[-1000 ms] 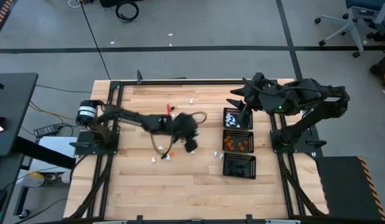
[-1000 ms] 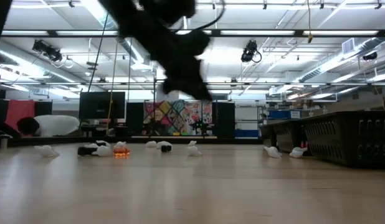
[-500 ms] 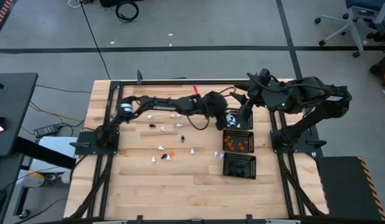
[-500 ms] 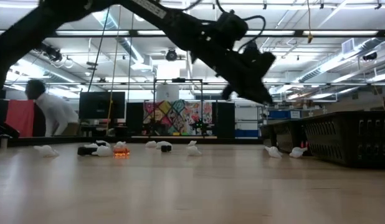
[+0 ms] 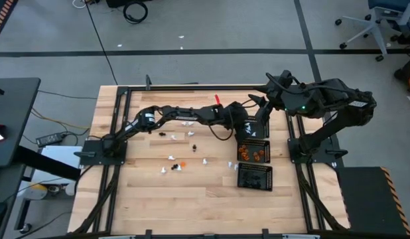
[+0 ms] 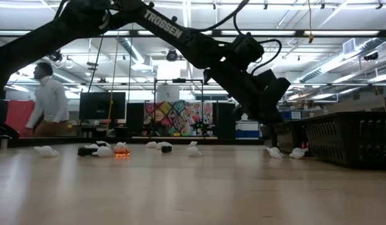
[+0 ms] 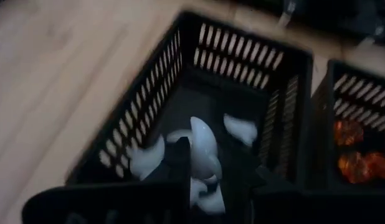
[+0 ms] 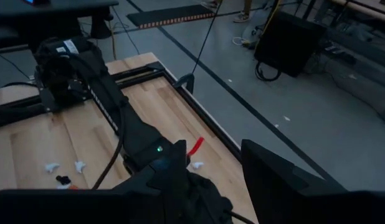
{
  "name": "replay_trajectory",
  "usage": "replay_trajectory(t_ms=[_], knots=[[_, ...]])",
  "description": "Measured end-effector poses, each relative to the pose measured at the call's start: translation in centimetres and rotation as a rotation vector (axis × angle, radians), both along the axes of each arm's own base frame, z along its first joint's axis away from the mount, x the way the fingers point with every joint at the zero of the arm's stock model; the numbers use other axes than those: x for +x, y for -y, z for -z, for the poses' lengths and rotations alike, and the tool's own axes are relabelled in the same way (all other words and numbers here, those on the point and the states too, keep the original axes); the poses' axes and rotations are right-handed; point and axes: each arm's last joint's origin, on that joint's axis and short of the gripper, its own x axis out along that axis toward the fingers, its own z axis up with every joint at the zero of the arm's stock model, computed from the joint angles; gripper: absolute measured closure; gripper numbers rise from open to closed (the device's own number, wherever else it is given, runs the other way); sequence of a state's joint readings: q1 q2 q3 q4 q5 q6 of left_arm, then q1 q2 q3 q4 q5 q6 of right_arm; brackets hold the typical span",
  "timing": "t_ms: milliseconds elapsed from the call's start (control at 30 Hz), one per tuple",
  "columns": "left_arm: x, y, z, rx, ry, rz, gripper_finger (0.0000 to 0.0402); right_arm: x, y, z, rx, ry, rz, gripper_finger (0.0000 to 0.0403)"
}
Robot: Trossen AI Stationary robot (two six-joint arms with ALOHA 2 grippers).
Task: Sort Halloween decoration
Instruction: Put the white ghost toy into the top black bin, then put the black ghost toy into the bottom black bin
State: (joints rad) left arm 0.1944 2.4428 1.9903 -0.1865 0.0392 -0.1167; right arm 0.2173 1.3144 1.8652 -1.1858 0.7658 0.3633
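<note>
Left gripper (image 5: 246,128) has swung from mid-counter to over the tray (image 7: 180,56) of white trinkets (image 7: 202,146) (jaws slightly parted, hold unclear). Right gripper (image 5: 263,101) waits nearby, jaws part open, empty.

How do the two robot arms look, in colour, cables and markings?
Both arms are black, with jointed links. The left arm bears white "TROSSEN" lettering, a loose black cable loop and a red tag. The right arm shows a small green light. Its fingers are flat and dark.
</note>
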Motion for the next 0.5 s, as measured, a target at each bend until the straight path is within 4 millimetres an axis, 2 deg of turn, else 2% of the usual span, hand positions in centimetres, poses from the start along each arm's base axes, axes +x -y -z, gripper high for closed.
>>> replay_trajectory(t_ms=[400,500], knots=[[0.1,0.3,-0.1,0.019,0.014,0.028,0.025,-0.1,0.1,0.1,0.002,-0.015,0.007,0.0245],[-0.3,0.3,-1.3,0.013,0.006,0.033,0.0242,-0.1,0.1,0.2,0.006,-0.014,0.01,0.0245]])
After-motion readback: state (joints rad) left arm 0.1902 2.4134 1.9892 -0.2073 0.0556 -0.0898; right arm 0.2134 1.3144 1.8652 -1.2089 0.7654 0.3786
